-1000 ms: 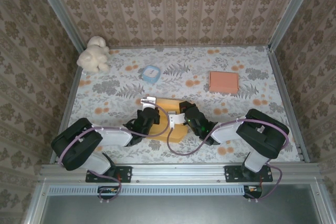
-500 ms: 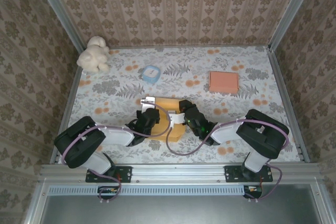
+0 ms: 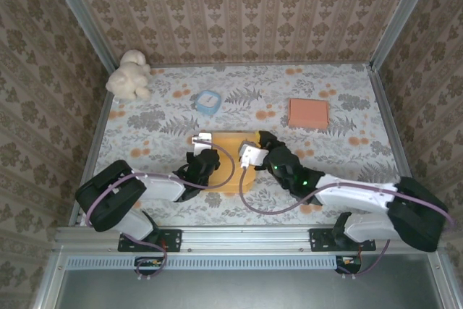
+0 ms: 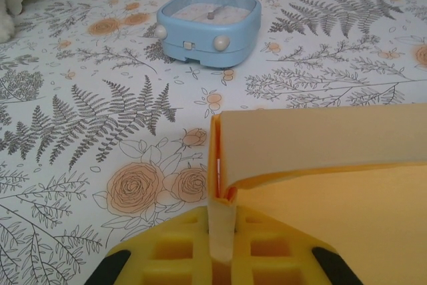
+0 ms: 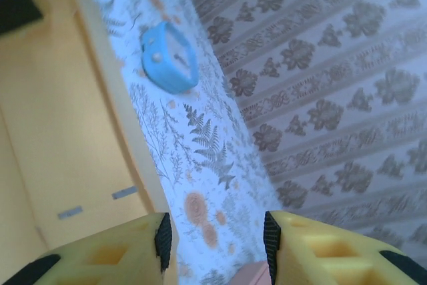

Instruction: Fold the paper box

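Floral-print table [image 3: 347,161]: paper box [image 3: 230,144], partly folded, front of centre. Left gripper [image 4: 220,228] pinches its left wall; right gripper [image 5: 213,235], fingers spread, sits at its right edge. Beyond: blue timer [image 3: 208,100], orange pad [image 3: 308,113], plush toy [image 3: 129,74].

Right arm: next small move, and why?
Probably ease the right tool sideways until the paper box wall beside it sits between its jaws: they stand open with no paper between, while the left tool pinches a flap edge.

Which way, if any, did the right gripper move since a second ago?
Yes, mainly up: the right gripper rose and shifted slightly right and back, toward the orange pad.
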